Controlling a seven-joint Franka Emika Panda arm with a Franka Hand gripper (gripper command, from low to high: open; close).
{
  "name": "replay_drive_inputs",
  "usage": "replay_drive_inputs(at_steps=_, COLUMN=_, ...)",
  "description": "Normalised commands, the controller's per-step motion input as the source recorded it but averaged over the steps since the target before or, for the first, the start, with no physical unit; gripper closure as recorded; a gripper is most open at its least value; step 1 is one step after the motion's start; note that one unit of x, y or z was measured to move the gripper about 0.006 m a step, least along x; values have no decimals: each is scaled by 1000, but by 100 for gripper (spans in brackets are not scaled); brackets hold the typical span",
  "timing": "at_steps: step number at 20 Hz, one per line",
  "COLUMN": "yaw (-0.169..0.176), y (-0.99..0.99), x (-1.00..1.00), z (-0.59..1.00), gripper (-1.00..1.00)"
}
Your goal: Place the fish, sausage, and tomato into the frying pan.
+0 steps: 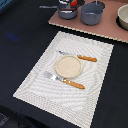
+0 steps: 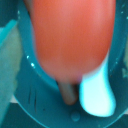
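Seemingly, the glossy red ball tomato (image 2: 70, 37) is sitting in the round dark grey frying pan (image 2: 22, 107); smooth, slippery, best gripped across its middle; claw state unclear.

A dark table (image 1: 20, 45) is carrying a pale woven placemat (image 1: 40, 87) and a pinkish board (image 1: 100, 27); a white bowl (image 1: 123, 17) is sitting at the exterior view's right edge.
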Motion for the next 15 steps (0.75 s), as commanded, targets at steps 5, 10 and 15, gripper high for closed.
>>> replay_drive_inputs(at_steps=5, yaw=0, y=94, x=-6, z=897, gripper=-100)
replay_drive_inputs(at_steps=10, yaw=1, y=-19, x=-10, z=1000, gripper=-100)
replay_drive_inputs(at_steps=15, yaw=2, y=71, x=0, z=194, gripper=-100)
